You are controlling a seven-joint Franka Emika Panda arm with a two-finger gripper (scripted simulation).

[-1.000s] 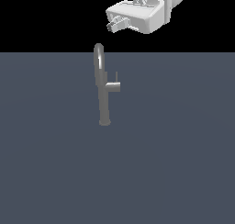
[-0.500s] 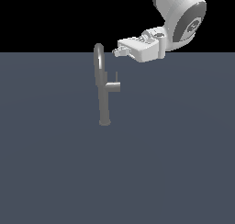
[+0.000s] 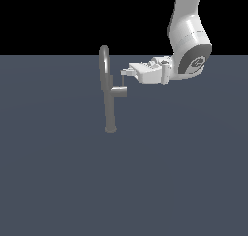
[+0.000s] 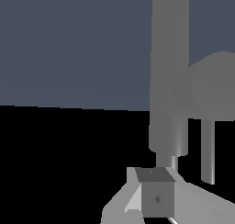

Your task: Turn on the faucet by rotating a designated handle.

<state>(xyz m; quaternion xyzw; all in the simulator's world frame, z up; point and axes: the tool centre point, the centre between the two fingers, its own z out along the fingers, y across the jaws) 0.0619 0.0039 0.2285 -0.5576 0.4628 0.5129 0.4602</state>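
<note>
The faucet (image 3: 110,104) is a slim grey column on a flared base, with an arched spout at its top. The handle (image 3: 119,91) is a short stub pointing to the exterior view's right, and a thin pin rises from its end. My gripper (image 3: 126,72) lies level, with its tips just above the pin's upper end; I cannot tell whether they touch. The fingers look pressed together with nothing held. In the wrist view the faucet (image 4: 169,58) and handle (image 4: 209,90) loom close beyond the gripper (image 4: 156,193).
The white arm (image 3: 189,41) comes down from the upper part of the exterior view's right. A flat dark grey-blue floor (image 3: 58,172) spreads around the faucet. No other objects show.
The gripper has come down and moved slightly toward the exterior view's right, from high above the faucet to the top of the handle's pin. The faucet and handle look unmoved.
</note>
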